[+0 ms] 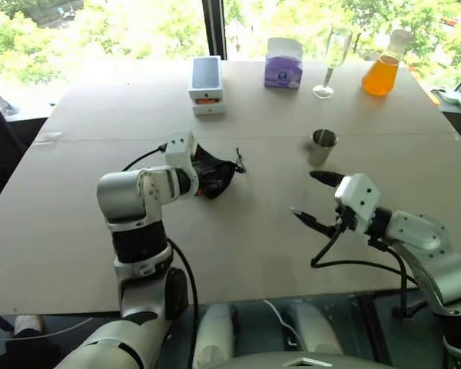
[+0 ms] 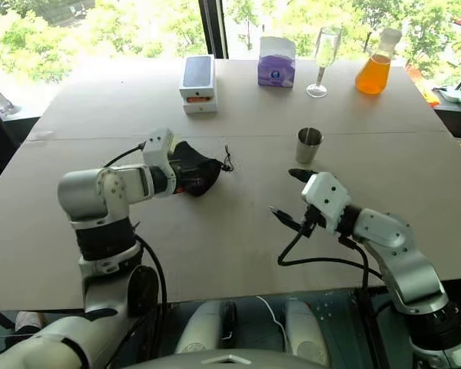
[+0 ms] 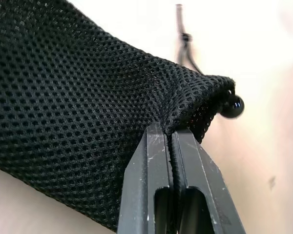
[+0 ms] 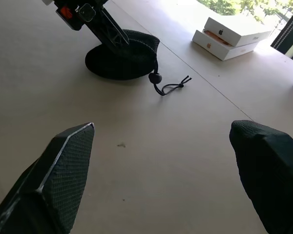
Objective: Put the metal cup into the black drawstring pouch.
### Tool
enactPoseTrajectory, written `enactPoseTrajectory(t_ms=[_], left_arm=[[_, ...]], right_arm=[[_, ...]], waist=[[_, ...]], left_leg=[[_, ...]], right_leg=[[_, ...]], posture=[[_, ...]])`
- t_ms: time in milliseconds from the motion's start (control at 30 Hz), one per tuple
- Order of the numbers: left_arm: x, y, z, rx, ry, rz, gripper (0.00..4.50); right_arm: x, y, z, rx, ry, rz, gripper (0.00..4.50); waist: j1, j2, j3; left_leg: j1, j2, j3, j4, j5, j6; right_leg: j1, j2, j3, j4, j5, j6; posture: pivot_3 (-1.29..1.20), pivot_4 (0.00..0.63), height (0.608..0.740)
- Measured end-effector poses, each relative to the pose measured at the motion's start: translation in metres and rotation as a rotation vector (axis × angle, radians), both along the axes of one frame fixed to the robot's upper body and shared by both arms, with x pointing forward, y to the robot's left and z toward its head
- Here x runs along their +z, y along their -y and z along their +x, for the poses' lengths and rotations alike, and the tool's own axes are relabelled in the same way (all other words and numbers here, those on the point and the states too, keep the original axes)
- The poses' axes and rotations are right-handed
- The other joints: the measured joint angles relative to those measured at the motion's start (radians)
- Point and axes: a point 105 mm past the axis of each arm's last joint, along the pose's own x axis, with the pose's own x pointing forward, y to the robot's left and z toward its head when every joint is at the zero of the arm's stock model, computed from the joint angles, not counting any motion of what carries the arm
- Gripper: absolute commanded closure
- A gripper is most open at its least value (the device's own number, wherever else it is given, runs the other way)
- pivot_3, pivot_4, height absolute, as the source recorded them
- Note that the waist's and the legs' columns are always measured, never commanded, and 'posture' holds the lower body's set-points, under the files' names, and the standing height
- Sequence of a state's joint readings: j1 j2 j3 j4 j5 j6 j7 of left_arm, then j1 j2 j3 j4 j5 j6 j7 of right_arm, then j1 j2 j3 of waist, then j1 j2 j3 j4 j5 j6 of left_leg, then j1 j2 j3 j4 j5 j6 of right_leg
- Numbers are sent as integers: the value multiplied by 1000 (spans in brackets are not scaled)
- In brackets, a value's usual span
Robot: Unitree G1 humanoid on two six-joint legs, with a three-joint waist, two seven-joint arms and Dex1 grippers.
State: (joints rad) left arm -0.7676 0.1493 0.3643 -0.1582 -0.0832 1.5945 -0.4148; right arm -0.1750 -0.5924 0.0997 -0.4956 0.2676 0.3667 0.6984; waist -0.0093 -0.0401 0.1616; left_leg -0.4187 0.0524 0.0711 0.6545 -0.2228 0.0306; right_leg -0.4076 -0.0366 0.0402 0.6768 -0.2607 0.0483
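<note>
The left claw [image 1: 202, 174] is pinching the black drawstring pouch [image 2: 194, 175] by the fabric at its mouth, its two fingers [image 3: 158, 185] pressed flat together on the mesh; the pouch is lying on the bench [image 1: 84, 223] left of centre, with its cord [image 4: 172, 87] trailing loose beside it toward the right. Further right, the right claw [image 1: 311, 198] is hovering over bare bench with its fingers spread wide and nothing between them. The metal cup [image 1: 321, 147] is standing upright just beyond that claw, apart from it and well apart from the pouch.

Judging by this, the step in hand is securing the pouch — the cup is not yet picked up. The next move likely calls for the right claw to advance to the cup and close around its wall, while the left keeps the pouch mouth lifted and, if possible, opened.

There is open bench between pouch and cup for the carry. At the far edge, the white boxes [image 1: 206, 85], the purple tissue pack [image 1: 283, 64], the wine glass [image 1: 329, 61] and the orange flask [image 1: 383, 68] are standing — the glass is the nearest behind the cup, so a reach that overshoots could risk tipping it.
</note>
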Motion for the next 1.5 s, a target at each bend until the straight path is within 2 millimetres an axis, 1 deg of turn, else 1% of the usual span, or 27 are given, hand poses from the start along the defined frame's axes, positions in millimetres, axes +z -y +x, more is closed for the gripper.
enactPoseTrajectory(t_ms=[133,200,300,367,533,600,667,733,833,867,933,1067,1167,1300,1333,1367,1433,1500], left_arm=[[-12,10,3,18,-53,-80,4463],[-15,9,3,31,-66,-106,4463],[-19,5,4,66,-78,-160,4463],[-21,6,4,66,-86,-193,4463],[-19,11,4,43,-78,-217,4463],[-18,10,4,44,-78,-217,4463],[-17,12,5,40,-74,-217,4500],[-16,13,5,38,-71,-215,4500],[-15,16,5,34,-65,-219,4500],[-13,16,5,37,-56,-217,4500],[-11,16,4,37,-48,-218,4500],[-8,20,3,37,-31,-220,4500],[-6,18,2,44,-20,-218,4500],[-7,17,0,57,-13,-215,4500],[-7,18,0,58,-12,-216,4500],[-7,18,0,60,-12,-215,4500],[-7,18,0,62,-12,-215,4500],[-6,16,-1,71,-6,-213,4500]], right_arm=[[16,10,18,-81,41,-35,0],[22,15,24,-106,41,-70,0],[29,25,38,-185,36,-177,0],[35,25,46,-198,13,-207,0],[39,16,67,-184,-102,-255,0],[41,15,70,-177,-109,-268,0],[43,16,79,-188,-138,-292,526],[45,17,88,-193,-153,-329,526],[40,20,97,-193,-194,-391,526],[35,23,101,-187,-218,-422,526],[30,24,103,-180,-237,-448,526],[32,26,115,-172,-246,-493,526],[34,27,123,-173,-236,-526,526],[23,30,130,-158,-250,-571,526],[19,30,131,-152,-257,-582,780],[18,30,132,-148,-259,-586,1243],[15,30,133,-134,-266,-597,1391],[19,25,137,-124,-241,-610,2251]], waist=[[-5,0,0],[-4,0,0],[-5,0,0],[-4,0,0],[-4,0,0],[-3,0,0],[-4,0,0],[-4,0,0],[-4,0,0],[-4,0,0],[-4,0,0],[-5,0,0],[-5,0,0],[-5,0,0],[-5,0,0],[-5,0,0],[-5,0,0],[-7,1,1]], left_leg=[[0,0,0,0,0,0],[0,0,0,-1,0,0],[0,0,1,-1,0,0],[0,0,0,-1,0,0],[-1,0,0,-1,0,0],[-2,0,0,-1,0,0],[-2,0,0,-1,0,0],[-4,0,0,-1,0,0],[-5,0,0,-1,0,-1],[-7,0,0,-1,1,-2],[-10,0,-1,-1,2,-4],[-11,0,-1,-1,3,-5],[-12,0,-1,-1,3,-5],[-12,0,-1,-1,3,-5],[-12,0,-1,-1,3,-5],[-12,0,-1,-1,3,-5],[-12,0,-1,-1,3,-5],[-12,0,-1,-1,3,-6]], right_leg=[[0,0,0,0,0,0],[0,0,0,0,0,0],[-1,0,1,0,0,0],[-1,0,0,0,0,0],[-1,0,0,0,0,0],[-2,0,0,0,0,0],[-2,-1,0,0,0,0],[-4,-1,0,0,0,0],[-4,-1,-1,-1,0,0],[-7,-1,-1,-1,0,0],[-9,-1,-1,-1,0,0],[-11,-1,-2,-1,1,0],[-11,-1,-2,-1,1,0],[-11,-2,-2,-1,1,0],[-11,-2,-2,-1,1,0],[-11,-2,-2,-1,1,0],[-11,-3,-2,-1,1,0],[-11,-3,-2,-1,1,0]], posture=[[0,150,740],[0,150,740],[0,150,740],[0,150,740],[0,150,740],[0,150,740],[0,150,740],[0,150,740],[0,150,740],[0,150,740],[0,150,740],[0,150,740],[0,150,740],[0,150,740],[0,150,740],[0,150,740],[0,150,740],[0,150,740]])
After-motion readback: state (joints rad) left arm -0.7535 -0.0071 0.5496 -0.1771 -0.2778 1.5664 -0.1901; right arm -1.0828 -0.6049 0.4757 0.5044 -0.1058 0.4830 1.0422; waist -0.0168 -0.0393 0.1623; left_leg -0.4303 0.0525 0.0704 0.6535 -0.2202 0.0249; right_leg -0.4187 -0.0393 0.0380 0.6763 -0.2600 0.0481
